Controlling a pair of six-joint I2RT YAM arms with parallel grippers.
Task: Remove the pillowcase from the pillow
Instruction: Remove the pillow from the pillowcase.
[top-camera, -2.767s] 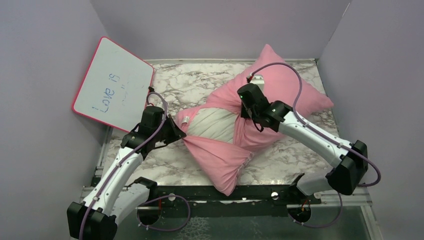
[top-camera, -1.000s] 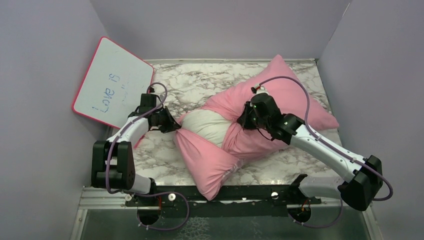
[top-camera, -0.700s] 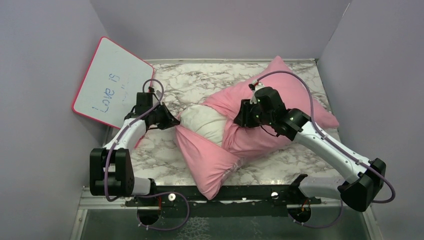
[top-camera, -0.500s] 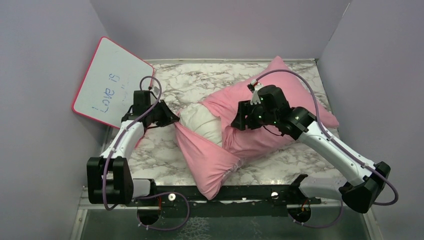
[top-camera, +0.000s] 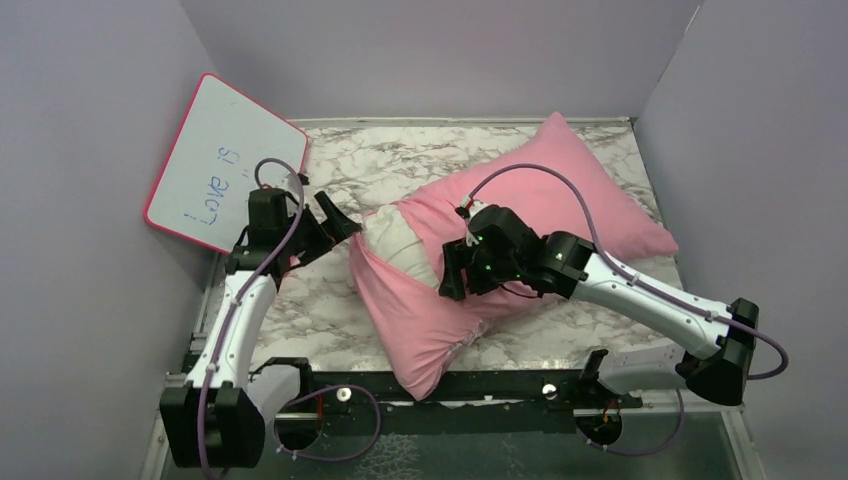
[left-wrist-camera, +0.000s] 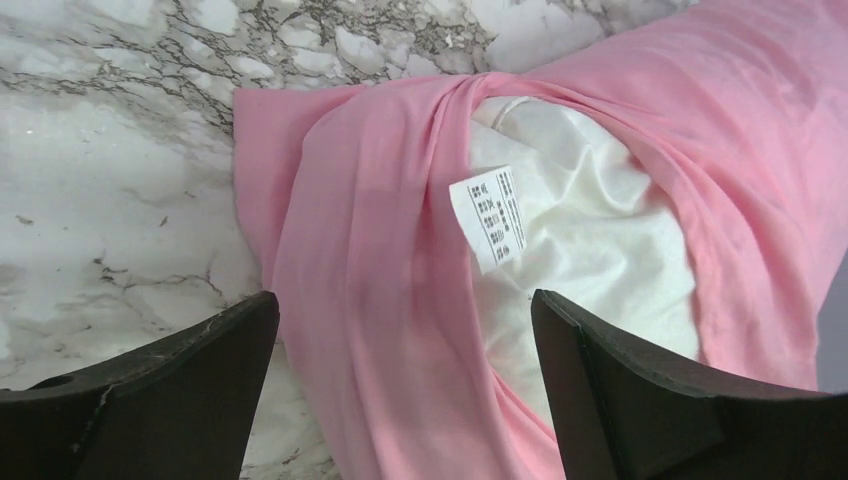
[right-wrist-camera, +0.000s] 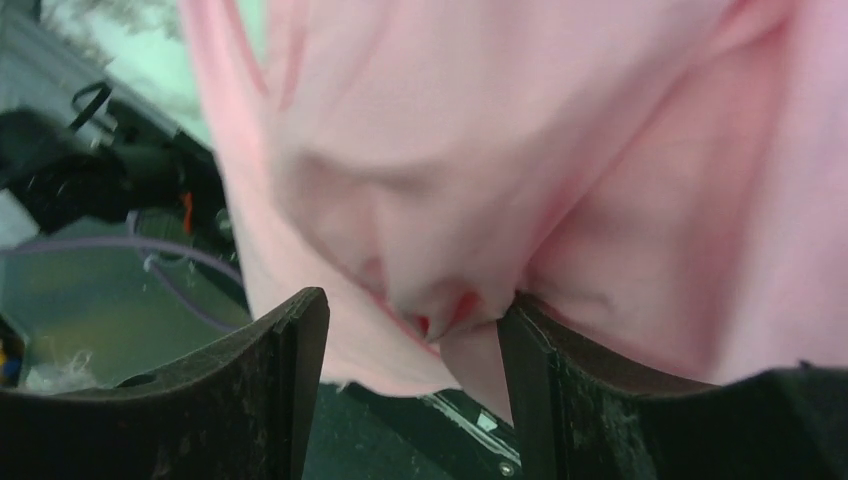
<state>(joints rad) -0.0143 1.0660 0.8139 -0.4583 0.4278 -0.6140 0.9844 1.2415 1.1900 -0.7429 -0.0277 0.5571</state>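
Obs., both arms over the marble table (top-camera: 400, 165).

Pillow (top-camera: 400, 245) lies diagonally across the table, one corner toward the far right, the other at the near edge. It is mostly inside the pillowcase (top-camera: 560, 190). White fabric shows only through a gap in the pink on the left side, facing the left arm.

Left gripper (top-camera: 335, 235): jaws spread wide, nothing between them. It hangs just beside the open gap. In the left wrist view I see the two fingers (left-wrist-camera: 150, 400) framing the pillowcase (left-wrist-camera: 370, 300) below, clear of it. The pink edge is twisted into a band around the exposed pillow (left-wrist-camera: 590, 230). A small printed tag (left-wrist-camera: 487, 215) lies on the white, next to that band.

Right gripper (top-camera: 450, 280): sits low over the middle of the pillow, pointing down and toward the near-left. The right wrist view shows the gripper (right-wrist-camera: 410, 330) with jaws apart. A bunched fold of pillowcase (right-wrist-camera: 450, 150) hangs into the gap, touching the finger on the right of that view. I cannot tell if it touches the other finger. It does not look clamped.

Whiteboard (top-camera: 225, 165), pink frame, leans on the left wall with "Love is" written on it.
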